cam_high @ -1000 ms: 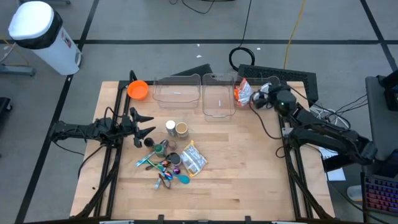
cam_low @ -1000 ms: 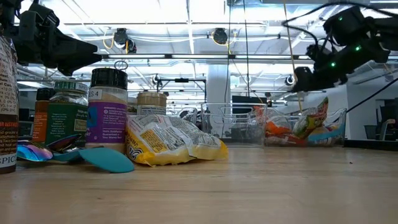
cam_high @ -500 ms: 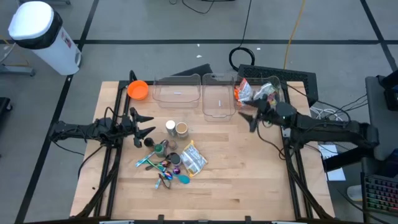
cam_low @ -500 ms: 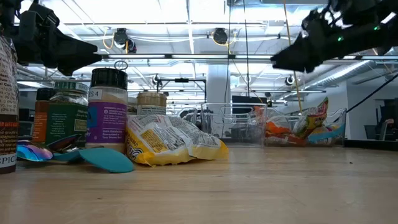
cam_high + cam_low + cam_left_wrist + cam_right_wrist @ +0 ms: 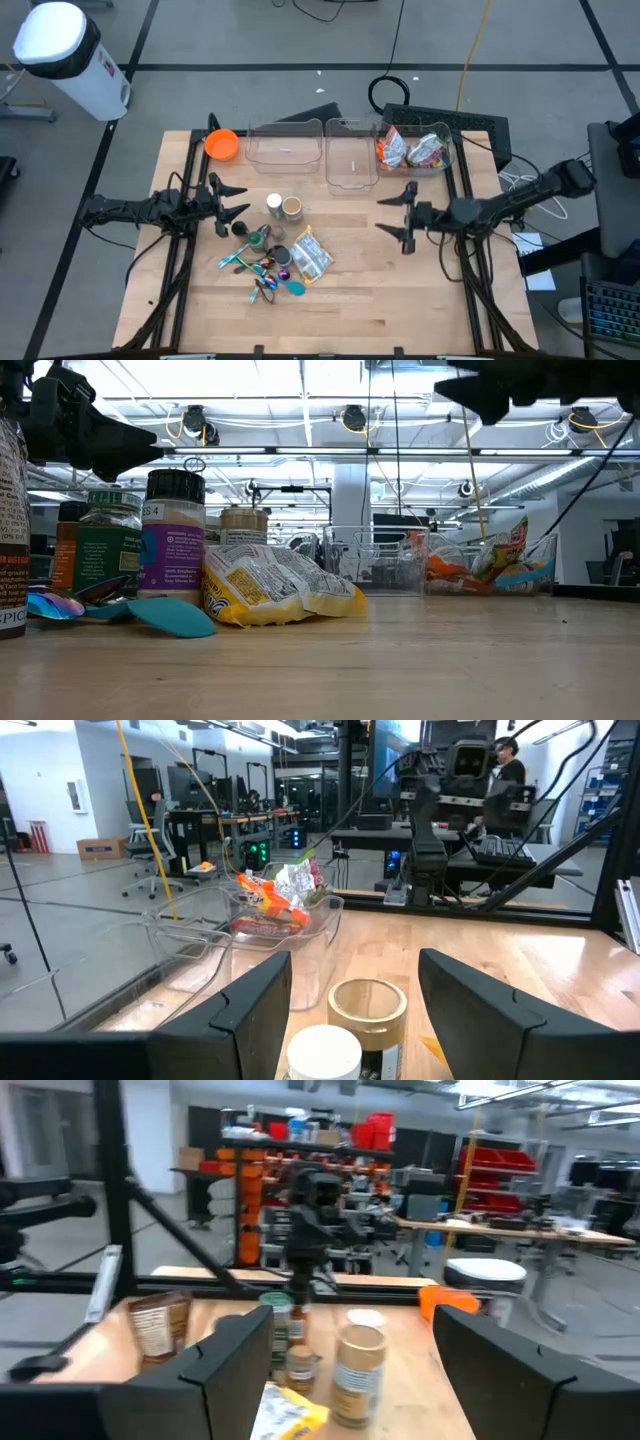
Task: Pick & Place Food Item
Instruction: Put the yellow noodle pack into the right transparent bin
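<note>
A yellow and white snack bag [image 5: 311, 253] lies flat on the table among jars and utensils; it also shows in the low view [image 5: 275, 587]. Other snack bags [image 5: 408, 149] lie in the clear bin at the far right [image 5: 480, 564]. My right gripper [image 5: 406, 217] is open and empty, above the table's right half, pointing toward the left. My left gripper [image 5: 232, 198] is open and empty at the left, beside the jars [image 5: 367, 1009].
Two empty clear bins [image 5: 313, 150] stand at the far edge, with an orange bowl [image 5: 222, 144] to their left. Spice jars [image 5: 283, 207], spoons and a teal scoop [image 5: 294, 287] crowd the table's left middle. Bare wood lies along the near side and right half.
My right gripper has drawn back from the far right bin toward the table's near edge and middle, turning to point toward the left. It left the snack bags lying in the bin.
</note>
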`<state>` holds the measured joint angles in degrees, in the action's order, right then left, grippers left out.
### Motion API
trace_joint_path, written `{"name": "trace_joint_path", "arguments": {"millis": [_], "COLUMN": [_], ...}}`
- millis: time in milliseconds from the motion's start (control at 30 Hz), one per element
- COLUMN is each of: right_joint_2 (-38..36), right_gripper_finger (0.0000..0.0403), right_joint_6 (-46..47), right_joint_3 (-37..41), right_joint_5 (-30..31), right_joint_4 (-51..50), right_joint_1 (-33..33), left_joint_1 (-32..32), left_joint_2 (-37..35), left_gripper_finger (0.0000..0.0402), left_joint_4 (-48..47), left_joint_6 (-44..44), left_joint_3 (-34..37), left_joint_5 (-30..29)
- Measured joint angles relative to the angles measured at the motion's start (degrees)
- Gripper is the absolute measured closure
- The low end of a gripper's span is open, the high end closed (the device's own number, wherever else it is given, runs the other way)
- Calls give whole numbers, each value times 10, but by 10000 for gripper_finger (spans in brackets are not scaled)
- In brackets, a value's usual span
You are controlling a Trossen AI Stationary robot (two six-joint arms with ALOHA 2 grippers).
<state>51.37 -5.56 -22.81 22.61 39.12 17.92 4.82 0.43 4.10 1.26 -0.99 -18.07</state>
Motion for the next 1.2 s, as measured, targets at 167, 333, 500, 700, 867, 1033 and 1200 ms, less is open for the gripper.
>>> {"name": "trace_joint_path", "arguments": {"millis": [167, 333, 500, 700, 867, 1033, 1200], "right_joint_2": [64, 136, 212, 292, 346, 394, 447], "right_gripper_finger": [142, 148, 149, 149, 149, 149, 149], "right_joint_6": [3, 14, 12, 1, 18, 34, 49], "right_joint_3": [-64, -131, -191, -259, -320, -356, -368], "right_joint_5": [-1, -2, -3, -4, -8, -82, -109], "right_joint_4": [-39, -89, -128, -172, -226, -233, -218], "right_joint_1": [24, 28, 28, 25, 12, -6, -26], "left_joint_1": [0, 0, 0, 0, 0, 0, 0], "left_joint_2": [0, 0, 0, 0, 0, 0, 0], "left_gripper_finger": [174, 174, 174, 174, 174, 174, 174], "left_joint_4": [0, 0, 0, 0, 0, 0, 0], "left_joint_6": [0, 0, 0, 0, 0, 0, 0], "left_joint_3": [0, 0, 0, 0, 0, 0, 0], "left_joint_5": [0, 0, 0, 0, 0, 0, 0]}}
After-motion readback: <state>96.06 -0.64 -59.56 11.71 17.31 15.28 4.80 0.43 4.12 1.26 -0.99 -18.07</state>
